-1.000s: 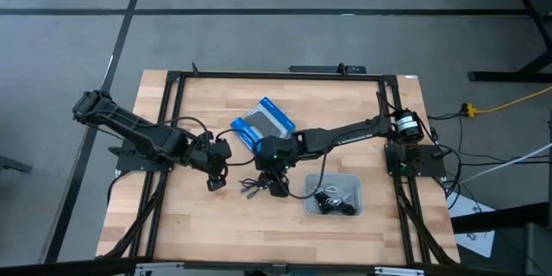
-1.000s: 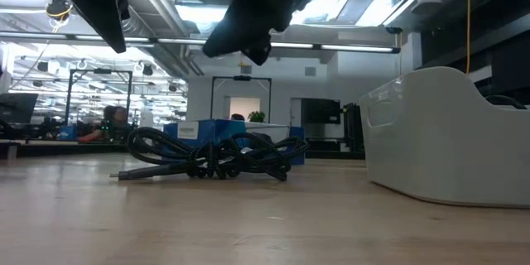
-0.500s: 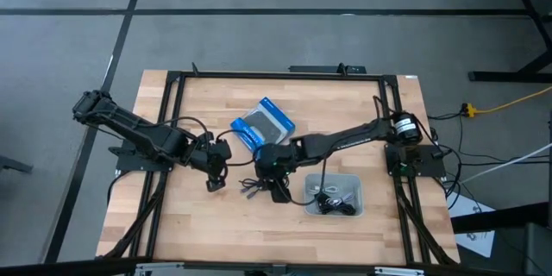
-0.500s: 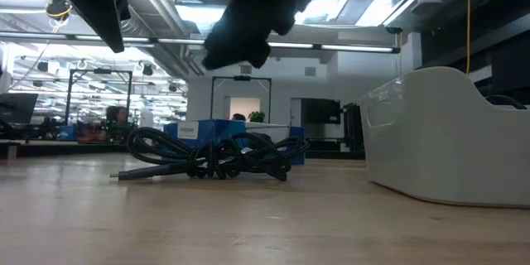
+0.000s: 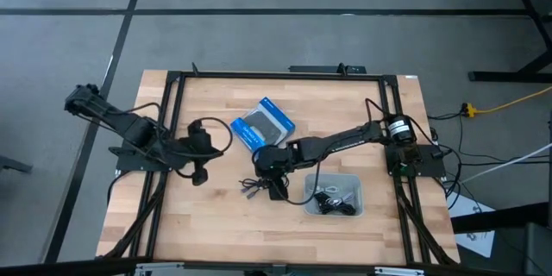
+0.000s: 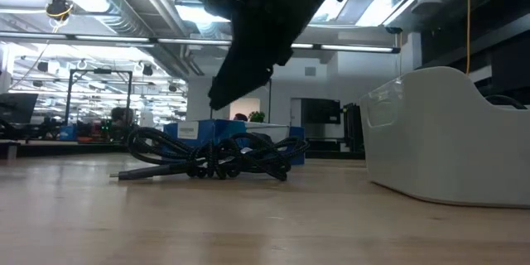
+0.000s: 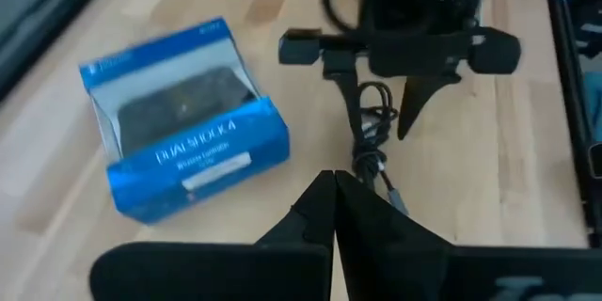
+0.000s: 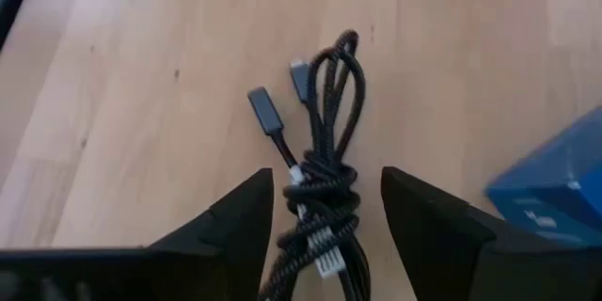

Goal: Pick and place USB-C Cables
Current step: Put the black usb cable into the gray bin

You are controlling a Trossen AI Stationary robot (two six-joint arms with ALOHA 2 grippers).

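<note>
Jaws, left to right: left gripper, pressed fully together, holding nothing, waits over the worktop's left part. Right gripper, jaws spread, empty, straddles the black bundled USB-C cable lying flat beside the blue DualShock box. White bin, rightmost, holds further cables. Handling, judged: light, limp, braided; best taken across the knotted middle, clear of the plugs.

cable bundle on table mid-front, box just behind it, bin to its right with more cables inside, right gripper over bundle, left gripper well left
</note>
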